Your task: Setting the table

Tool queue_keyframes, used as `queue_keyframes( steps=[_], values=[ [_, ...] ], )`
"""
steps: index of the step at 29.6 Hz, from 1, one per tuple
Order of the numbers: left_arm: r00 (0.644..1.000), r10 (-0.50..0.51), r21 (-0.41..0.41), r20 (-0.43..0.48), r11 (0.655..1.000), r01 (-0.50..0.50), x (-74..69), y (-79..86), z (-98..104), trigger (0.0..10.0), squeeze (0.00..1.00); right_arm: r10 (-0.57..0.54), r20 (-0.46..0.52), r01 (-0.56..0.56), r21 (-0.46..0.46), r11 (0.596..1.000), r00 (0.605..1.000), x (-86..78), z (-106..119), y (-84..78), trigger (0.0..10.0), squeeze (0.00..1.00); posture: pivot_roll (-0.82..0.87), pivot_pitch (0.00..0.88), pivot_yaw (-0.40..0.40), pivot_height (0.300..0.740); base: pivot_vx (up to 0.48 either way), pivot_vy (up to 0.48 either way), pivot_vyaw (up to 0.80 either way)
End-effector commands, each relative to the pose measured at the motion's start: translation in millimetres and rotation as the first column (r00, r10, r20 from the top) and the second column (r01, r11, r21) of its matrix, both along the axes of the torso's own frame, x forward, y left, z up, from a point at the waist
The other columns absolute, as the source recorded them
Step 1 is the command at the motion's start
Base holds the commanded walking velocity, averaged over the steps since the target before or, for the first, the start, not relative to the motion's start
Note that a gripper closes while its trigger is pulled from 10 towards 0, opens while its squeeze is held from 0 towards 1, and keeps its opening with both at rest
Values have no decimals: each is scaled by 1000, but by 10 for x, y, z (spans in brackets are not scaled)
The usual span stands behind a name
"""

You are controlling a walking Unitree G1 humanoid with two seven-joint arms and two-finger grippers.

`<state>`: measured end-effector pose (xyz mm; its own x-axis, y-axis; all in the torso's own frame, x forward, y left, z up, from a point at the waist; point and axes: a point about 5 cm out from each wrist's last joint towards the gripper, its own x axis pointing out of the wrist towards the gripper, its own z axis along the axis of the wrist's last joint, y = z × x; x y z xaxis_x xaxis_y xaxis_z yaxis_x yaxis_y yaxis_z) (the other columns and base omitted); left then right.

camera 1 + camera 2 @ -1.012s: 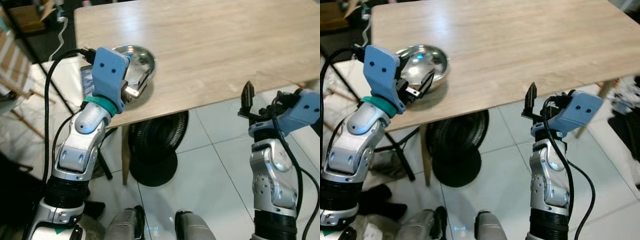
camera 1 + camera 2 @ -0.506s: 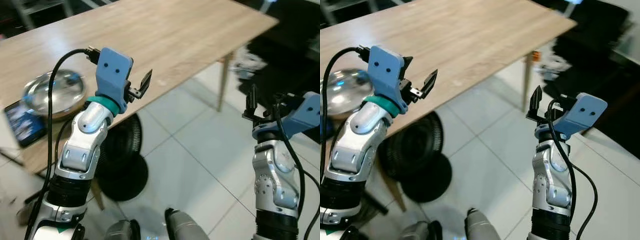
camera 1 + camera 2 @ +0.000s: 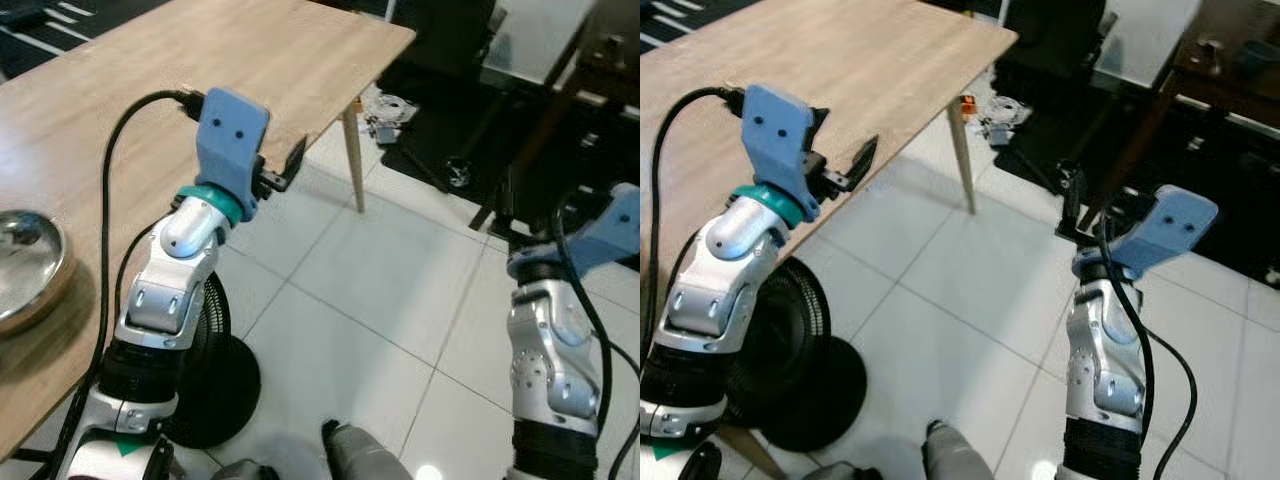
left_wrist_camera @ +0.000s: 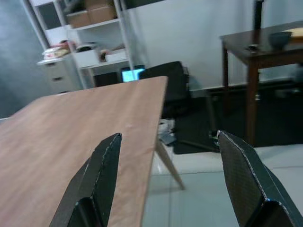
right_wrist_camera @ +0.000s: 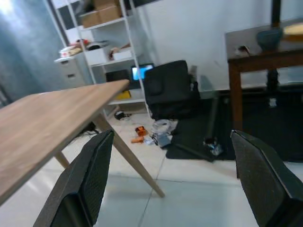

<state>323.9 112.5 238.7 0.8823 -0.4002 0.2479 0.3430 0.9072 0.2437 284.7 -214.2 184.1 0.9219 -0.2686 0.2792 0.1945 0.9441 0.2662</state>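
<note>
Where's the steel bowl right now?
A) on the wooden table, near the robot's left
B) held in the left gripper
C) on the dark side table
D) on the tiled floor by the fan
A: the steel bowl rests on the wooden table at the far left of the left eye view, and the left gripper is open and holds nothing.

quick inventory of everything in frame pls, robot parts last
table: 1, light wood, robot's left and ahead
bowl: 1, silver metal, on table at the near left
fan: 1, black, on the floor under the table's near edge
dark table: 1, dark brown, ahead right, a bowl on top
shelf: 1, white, by the far wall, boxes on it
left pincer: 1, black fingers, open, raised over the table's edge
right pincer: 1, black fingers, open, raised over the floor
</note>
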Motion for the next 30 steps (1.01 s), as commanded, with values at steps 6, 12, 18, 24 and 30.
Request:
queue_keyframes(
  steps=[6, 12, 18, 24, 30],
  values=[
    [999, -18, 3, -35, 1000, 18, 18, -30, -59, 10000, 0, -5, -7, 5, 10, 1000, 1000, -3, -23, -11, 10000, 0, -35, 28, 82, 740, 0, 0, -800],
    [999, -11, -3, -39, 1000, 10, 34, -14, -58, 10000, 0, -6, -7, 6, 10, 1000, 1000, -2, -22, -13, 10000, 0, -35, 29, 82, 740, 0, 0, -800],
    [999, -5, -7, -43, 1000, 5, 52, -7, -61, 10000, 0, -10, -5, 10, 11, 1000, 1000, -4, -19, -16, 10000, 0, -36, 31, 83, 740, 0, 0, -800],
    [999, 1, -11, -52, 1000, -2, 73, 3, -65, 10000, 0, -11, -5, 11, 11, 1000, 1000, -7, -15, -19, 10000, 0, -37, 32, 83, 740, 0, 0, -800],
    [998, 6, -9, -57, 1000, -7, 85, 11, -73, 10000, 0, -11, -4, 11, 10, 1000, 1000, -8, -14, -22, 10000, 0, -37, 32, 83, 740, 0, 0, -800]
  ],
)
